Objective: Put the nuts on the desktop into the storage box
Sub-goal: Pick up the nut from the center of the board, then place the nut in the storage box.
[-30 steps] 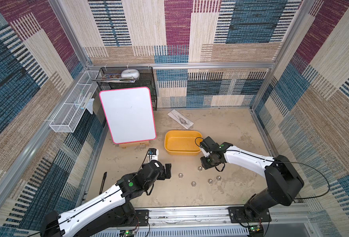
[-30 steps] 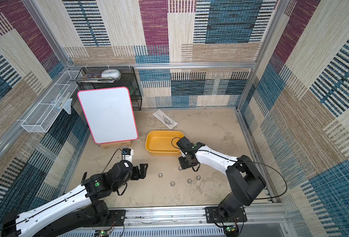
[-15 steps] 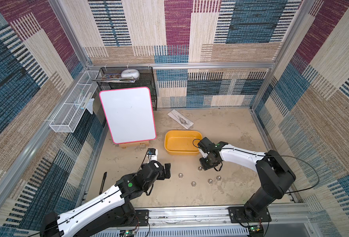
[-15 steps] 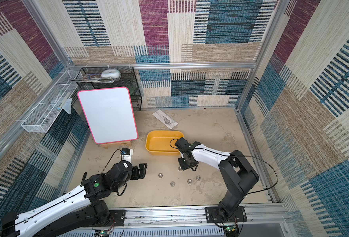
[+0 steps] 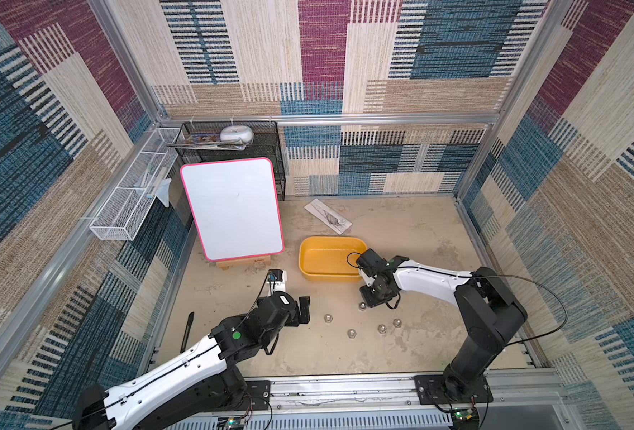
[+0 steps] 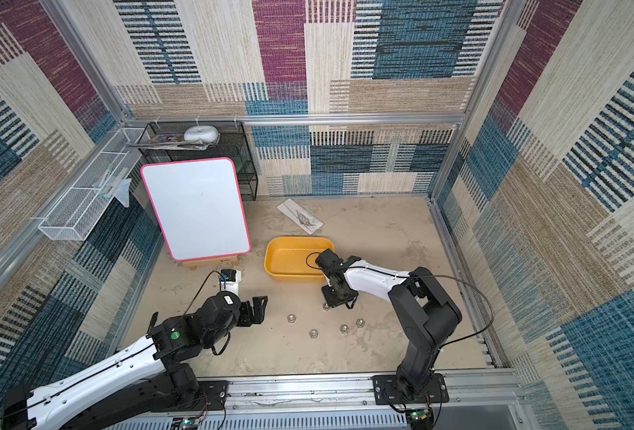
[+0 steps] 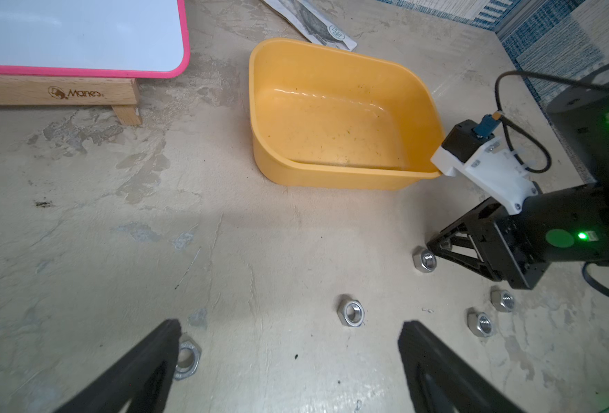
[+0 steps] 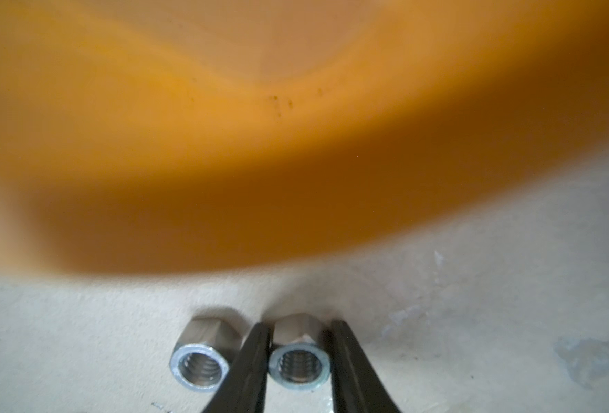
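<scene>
Nuts [image 5: 352,333]: in both top views five lie loose on desktop [image 5: 401,231], none seen in storage box [image 5: 332,238]; task looks barely begun.
Left wrist view: box interior bare; left gripper [image 7: 290,323] spread wide, empty, above nuts; open desktop all round.
Right wrist view: right gripper [image 8: 299,323] pinches one nut [image 8: 299,364] resting on desktop; neighbour nut [image 8: 201,368] just beside outer finger. Box wall close ahead, so lift over rim likely needed.

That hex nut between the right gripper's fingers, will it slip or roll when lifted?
Likely rigid and heavy for its size: the hex nut looks like shiny metal. It may slip, smooth flats against thin fingers. Flat sides should resist rolling.
</scene>
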`<state>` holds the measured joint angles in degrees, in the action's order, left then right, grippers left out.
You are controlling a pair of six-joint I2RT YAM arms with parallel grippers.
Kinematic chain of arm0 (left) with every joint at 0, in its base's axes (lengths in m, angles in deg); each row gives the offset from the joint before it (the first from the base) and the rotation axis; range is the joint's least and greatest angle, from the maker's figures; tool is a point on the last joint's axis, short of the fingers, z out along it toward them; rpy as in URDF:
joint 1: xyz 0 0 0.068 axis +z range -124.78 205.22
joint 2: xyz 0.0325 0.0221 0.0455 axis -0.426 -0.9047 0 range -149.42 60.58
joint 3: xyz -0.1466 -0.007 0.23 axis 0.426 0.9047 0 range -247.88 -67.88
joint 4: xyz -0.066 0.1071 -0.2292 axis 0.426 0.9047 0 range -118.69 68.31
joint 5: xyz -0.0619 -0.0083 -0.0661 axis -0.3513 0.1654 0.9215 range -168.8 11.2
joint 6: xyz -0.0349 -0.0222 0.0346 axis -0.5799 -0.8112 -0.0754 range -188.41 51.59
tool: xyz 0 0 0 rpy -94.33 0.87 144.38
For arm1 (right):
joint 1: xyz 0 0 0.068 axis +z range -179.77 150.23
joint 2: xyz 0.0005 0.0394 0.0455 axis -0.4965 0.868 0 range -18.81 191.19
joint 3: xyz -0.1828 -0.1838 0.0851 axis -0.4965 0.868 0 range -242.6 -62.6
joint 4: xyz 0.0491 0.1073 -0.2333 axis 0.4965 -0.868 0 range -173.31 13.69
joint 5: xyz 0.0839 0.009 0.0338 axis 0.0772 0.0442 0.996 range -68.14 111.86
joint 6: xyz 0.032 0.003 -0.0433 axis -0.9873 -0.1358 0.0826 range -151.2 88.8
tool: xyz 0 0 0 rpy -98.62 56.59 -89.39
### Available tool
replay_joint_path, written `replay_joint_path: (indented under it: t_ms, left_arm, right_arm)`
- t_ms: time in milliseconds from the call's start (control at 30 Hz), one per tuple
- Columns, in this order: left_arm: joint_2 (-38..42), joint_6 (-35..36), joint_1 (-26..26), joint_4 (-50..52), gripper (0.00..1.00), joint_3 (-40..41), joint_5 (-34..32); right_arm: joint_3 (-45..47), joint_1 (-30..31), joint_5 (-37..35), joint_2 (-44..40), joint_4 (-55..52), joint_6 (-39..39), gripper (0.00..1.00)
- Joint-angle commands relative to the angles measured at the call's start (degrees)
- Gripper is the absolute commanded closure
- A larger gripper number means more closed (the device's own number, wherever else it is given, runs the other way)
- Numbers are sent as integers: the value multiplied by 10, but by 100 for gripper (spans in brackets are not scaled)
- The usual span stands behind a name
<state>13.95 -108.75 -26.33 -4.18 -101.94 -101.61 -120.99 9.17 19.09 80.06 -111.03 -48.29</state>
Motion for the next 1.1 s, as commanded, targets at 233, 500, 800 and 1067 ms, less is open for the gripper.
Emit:
replay_joint_path:
  t_ms: [233, 500, 800, 1067]
  left_arm:
    - [8, -3, -1, 16, 0, 1, -20]
    - [15, -6, -2, 21, 0, 2, -29]
    - [33, -10, -9, 28, 0, 2, -29]
    - [44, -11, -17, 28, 0, 3, -28]
  right_arm:
    - [-30, 3, 3, -39, -42, -8, 75]
    - [-187, 3, -28, -12, -115, 24, 75]
    - [-457, 3, -52, 166, -186, 64, 75]
    - [-494, 0, -49, 249, -186, 60, 73]
